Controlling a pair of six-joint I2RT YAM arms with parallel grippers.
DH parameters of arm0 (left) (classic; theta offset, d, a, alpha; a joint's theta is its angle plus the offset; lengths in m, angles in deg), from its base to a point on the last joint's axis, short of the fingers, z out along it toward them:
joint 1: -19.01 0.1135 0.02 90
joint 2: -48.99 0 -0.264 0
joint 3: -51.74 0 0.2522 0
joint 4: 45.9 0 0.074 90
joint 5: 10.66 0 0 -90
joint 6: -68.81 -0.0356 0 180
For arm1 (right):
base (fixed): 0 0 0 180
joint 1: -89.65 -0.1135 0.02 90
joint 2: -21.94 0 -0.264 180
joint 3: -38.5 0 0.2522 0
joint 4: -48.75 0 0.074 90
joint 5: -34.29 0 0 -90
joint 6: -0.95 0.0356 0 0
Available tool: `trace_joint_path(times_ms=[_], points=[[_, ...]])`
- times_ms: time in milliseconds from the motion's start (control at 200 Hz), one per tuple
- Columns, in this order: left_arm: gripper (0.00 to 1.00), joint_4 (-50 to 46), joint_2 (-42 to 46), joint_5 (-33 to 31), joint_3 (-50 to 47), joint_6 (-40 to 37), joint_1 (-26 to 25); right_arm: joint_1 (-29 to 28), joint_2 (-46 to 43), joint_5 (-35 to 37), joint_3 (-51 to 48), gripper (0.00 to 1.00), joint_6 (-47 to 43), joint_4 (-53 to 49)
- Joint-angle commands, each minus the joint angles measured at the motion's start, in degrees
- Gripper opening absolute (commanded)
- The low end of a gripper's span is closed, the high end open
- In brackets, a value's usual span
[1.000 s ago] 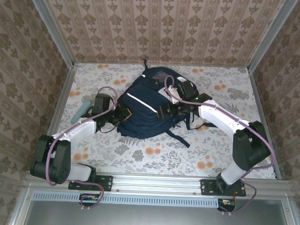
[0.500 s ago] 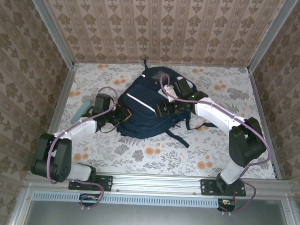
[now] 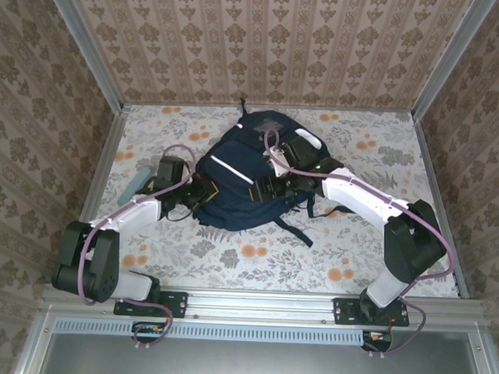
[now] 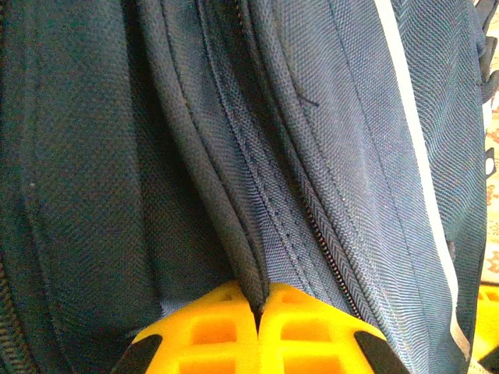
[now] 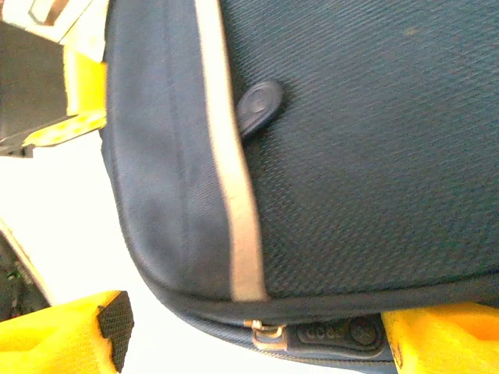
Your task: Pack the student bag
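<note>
**Left hand pinching the bag, right hand wide at its edge**

My left hand (image 4: pixel 260 315) is closed tight on a raised fold of navy fabric. The two yellow tips meet with the cloth squeezed between them, and a zip line runs up the fabric just beside the pinch. Seen from above, the student bag (image 3: pixel 232 194) lies flat on the flowered table (image 3: pixel 255 253), directly ahead of this hand and touching it. Its dark strap (image 3: pixel 293 230) trails onto the table on the side toward my right arm.

My right hand (image 5: pixel 249 336) stands wide and is not gripping. The bag's rounded edge lies between its fingers. One yellow finger (image 5: pixel 70 327) is clear of the cloth with bright space between them, and the other sits close against the bag's rim. A white stripe (image 5: pixel 230 195) runs across the fabric in front of this hand. A metal zip pull (image 5: pixel 269 333) with a dark rubber tab lies right in the gap between the fingers. From above, this hand rests on top of the bag, opposite my left hand.
</note>
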State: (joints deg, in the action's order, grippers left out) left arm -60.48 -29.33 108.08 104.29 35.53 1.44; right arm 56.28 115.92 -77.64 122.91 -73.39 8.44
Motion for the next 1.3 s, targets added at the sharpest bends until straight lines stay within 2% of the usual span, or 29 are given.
trace_joint_path(times_ms=[0, 75, 220, 435, 615, 785, 1125, 1235, 1290], points=[[0.0, 0.87, -0.52, 1.49, 1.32, -0.53, -0.46, -1.77, -2.12, -3.54, -1.04, 0.83, -1.57, -3.34], [0.0, 0.91, -0.56, 1.36, 1.37, -0.48, -0.41, -2.31, -2.38, -0.54, -1.11, 0.82, -2.47, -3.93], [0.0, 0.98, -0.57, 1.36, 1.47, -0.41, -0.46, -2.65, -1.95, 5.43, -0.47, 0.73, -4.1, -6.23], [0.0, 0.71, -0.51, 1.44, 1.99, -0.43, -0.54, -3.61, -0.31, 11.34, 0.74, 0.5, -8.11, -6.41], [0.0, 0.6, -0.42, 1.5, 2.07, -0.23, -0.54, -4.75, 0.68, 15.28, 1.28, 0.46, -10.76, -6.44], [0.0, 1.21, -0.35, 2.67, 2.17, -0.06, -0.13, -6.13, 1.03, 19.76, 2.34, 0.37, -11.27, -6.65], [0.0, 1.4, -0.34, 3.54, 2.13, -0.04, -0.13, -8.73, 1.52, 31.6, 3.08, 0.4, -11.46, -5.01], [0.0, 1.62, -0.33, 3.53, 2.08, 0.09, -0.1, -8.91, 1.54, 32.01, 3.0, 0.37, -11.27, -4.58], [0.0, 1.62, -0.34, 3.6, 2.02, 0.08, -0.1, -8.9, 1.61, 31.91, 3.0, 0.32, -11.18, -4.56]])
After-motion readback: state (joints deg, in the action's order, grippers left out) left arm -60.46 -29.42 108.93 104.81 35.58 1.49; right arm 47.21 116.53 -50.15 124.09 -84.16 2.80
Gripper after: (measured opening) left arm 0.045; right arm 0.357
